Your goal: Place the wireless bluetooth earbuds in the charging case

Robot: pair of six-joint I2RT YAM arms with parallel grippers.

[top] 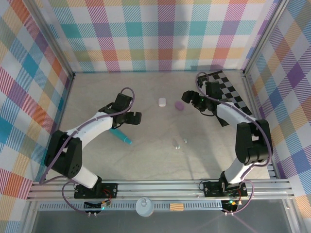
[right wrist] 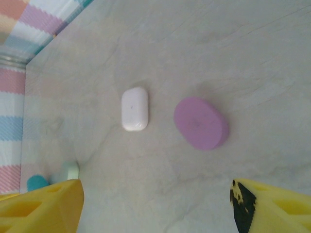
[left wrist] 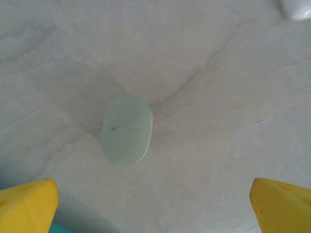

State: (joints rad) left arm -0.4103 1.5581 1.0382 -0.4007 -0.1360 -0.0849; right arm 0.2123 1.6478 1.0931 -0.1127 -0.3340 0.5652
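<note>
Between the two yellow fingers (left wrist: 28, 206) of the left claw (left wrist: 153, 196), which stand wide apart at the lower corners of the left wrist view, nothing is gripped. The claw hangs over the pale table (left wrist: 228, 97). At 12 o'clock from the gap lies the mint case (left wrist: 127, 129), an oval pebble flat on the table and apart from both fingers. At 2 o'clock, cut by the edge of the view, is a corner of the white case (left wrist: 296, 7). At 7 o'clock a sliver of the teal cylinder (left wrist: 68, 228) shows beside one finger. The right claw (right wrist: 155, 206) has its fingers (right wrist: 43, 206) apart too, with only bare table between them. From its gap the purple case (right wrist: 200, 122) lies at 1 o'clock and the white case at 11 o'clock. The two are near one another but do not touch. In the top view the earbuds (top: 175, 142) are two tiny pale buds close together on open table. They lie at 6 o'clock from the purple case, at 4 o'clock from the left claw, and well apart from every case. They are too small to tell their colour or how they lie. The teal cylinder lies at 7 o'clock from the left claw.
</note>
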